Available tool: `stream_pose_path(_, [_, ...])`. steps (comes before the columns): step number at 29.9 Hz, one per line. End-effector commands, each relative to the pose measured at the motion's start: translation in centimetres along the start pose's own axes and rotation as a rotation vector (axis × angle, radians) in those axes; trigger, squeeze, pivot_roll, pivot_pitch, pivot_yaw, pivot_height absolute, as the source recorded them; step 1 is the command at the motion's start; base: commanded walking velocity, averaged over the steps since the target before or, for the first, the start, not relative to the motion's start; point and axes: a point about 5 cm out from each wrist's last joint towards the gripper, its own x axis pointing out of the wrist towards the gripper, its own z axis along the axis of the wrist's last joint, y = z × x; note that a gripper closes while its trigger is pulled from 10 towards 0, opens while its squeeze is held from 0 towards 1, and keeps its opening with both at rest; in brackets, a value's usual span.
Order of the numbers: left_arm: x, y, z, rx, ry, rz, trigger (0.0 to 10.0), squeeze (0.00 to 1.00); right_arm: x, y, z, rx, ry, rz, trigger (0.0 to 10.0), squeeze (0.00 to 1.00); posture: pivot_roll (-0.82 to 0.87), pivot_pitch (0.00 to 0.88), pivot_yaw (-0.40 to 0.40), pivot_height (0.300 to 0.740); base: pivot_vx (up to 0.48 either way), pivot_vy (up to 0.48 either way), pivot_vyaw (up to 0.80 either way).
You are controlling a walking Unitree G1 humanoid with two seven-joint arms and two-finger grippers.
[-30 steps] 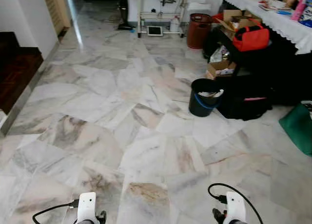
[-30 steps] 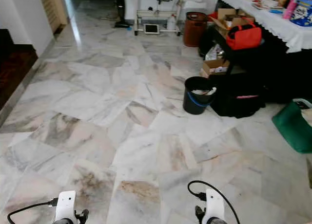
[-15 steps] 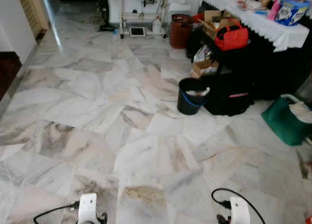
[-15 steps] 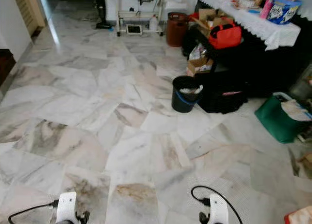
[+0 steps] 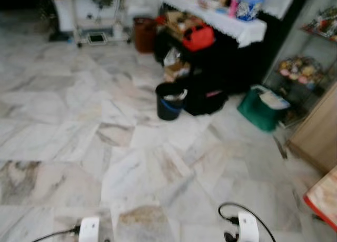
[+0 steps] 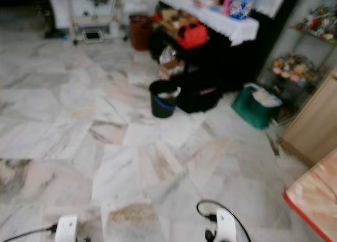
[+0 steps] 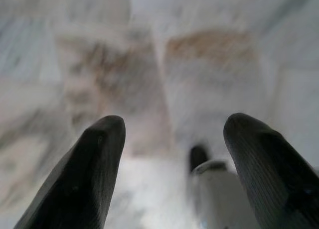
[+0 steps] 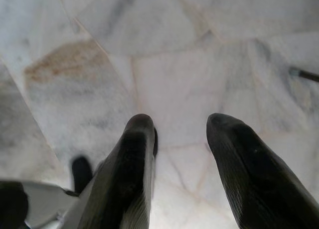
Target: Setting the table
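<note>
A table corner (image 6: 314,191) with a pale top and a red edge comes in at the lower right. No tableware can be made out on it. Both arms hang low over the marble floor, the left arm (image 5: 89,230) and the right arm (image 5: 247,228) at the bottom edge. In the left wrist view my left gripper (image 7: 172,127) is open, with floor tiles and a pale, black-tipped object below showing between its black fingers. My right gripper (image 8: 182,122) is also open over bare tiles, holding nothing. The head views are blurred.
A black bucket (image 5: 170,101) stands mid-floor beside black bags (image 5: 208,97) and a green bag (image 5: 258,109). Behind them is a white-clothed side table (image 5: 221,18) with a red bag (image 5: 198,37) below it. A wire shelf (image 5: 297,73) and a wooden cabinet (image 5: 318,131) line the right.
The camera has swung to the right, so the bucket and bags have slid left in the picture. The shelf, cabinet and red-edged table corner have come into view. Both arms hang as before.
</note>
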Motion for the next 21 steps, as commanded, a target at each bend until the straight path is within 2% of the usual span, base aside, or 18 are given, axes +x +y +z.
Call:
stream_pose_path(1, [-0.2, 0.0, -1.2, 0.017, 0.041, -0.007, 10.0, 0.0, 0.1, 0.6, 0.8, -0.001, -0.022, 0.01, 10.0, 0.0, 0.05, 0.0, -0.045, 0.74, 0.0, 0.0, -0.67])
stream_pose_path(9, [-0.3, -0.2, -1.6, 0.049, 0.053, -0.025, 10.0, 0.0, 0.1, 0.6, 0.5, -0.008, -0.012, 0.005, 10.0, 0.0, 0.05, 0.0, -0.043, 0.74, 0.0, 0.0, -0.67])
stream_pose_path(15, [-0.3, -0.4, -1.8, 0.067, 0.06, -0.035, 10.0, 0.0, -0.3, -1.5, -0.4, -0.008, 0.002, -0.02, 10.0, 0.0, 0.05, 0.0, -0.035, 0.74, 0.0, 0.0, -0.67])
stream_pose_path(21, [-0.3, -0.5, -1.7, 0.084, 0.06, -0.029, 10.0, 0.0, -0.4, -1.8, -0.8, -0.01, 0.005, -0.029, 10.0, 0.0, 0.03, 0.0, -0.028, 0.74, 0.0, 0.0, -0.67])
